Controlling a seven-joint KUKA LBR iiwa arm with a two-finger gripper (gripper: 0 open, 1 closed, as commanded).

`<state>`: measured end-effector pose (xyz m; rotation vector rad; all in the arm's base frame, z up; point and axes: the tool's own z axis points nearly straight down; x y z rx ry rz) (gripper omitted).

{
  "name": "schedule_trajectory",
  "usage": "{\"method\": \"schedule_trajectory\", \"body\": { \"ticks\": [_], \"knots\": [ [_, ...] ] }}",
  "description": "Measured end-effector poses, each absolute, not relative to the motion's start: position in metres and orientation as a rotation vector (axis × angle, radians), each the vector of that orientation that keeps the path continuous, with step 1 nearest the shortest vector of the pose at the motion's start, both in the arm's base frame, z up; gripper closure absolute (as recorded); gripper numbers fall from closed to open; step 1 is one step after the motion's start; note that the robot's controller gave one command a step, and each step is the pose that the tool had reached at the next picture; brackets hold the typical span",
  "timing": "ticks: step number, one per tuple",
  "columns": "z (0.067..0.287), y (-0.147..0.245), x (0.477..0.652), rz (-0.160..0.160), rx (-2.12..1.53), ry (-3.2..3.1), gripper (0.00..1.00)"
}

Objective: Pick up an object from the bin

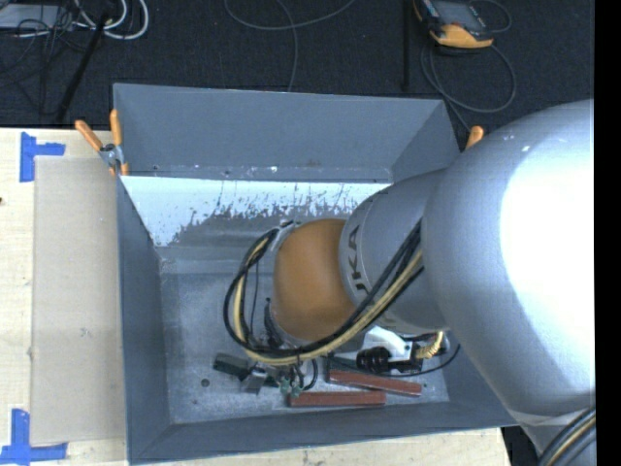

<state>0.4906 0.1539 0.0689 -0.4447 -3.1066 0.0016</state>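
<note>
My gripper (260,355) shows as a dark body low in the bin, just under the arm's orange cover, near the front wall. A small dark flat piece (233,365) lies right at its left side. Just to its right lies a small green thing (290,387). Two long reddish-brown sticks (361,392) lie side by side along the front wall, right of the gripper. Beyond them are a white thing (386,340) and a black thing with a gold end (396,359), both partly hidden by the arm.
The arm and its cables cover the middle and right of the bin. The bin's left floor is bare grey metal, and the sloping back wall has a band of worn white along its lower part.
</note>
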Motion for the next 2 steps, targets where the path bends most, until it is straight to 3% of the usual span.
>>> {"method": "schedule_trajectory", "body": {
  "ticks": [1,2],
  "knots": [
    [0.176,0.155,0.508,-0.004,-0.475,-3.112,1.00],
    [0.210,0.150,0.510,-0.002,-0.479,-3.107,1.00]
  ]
}}
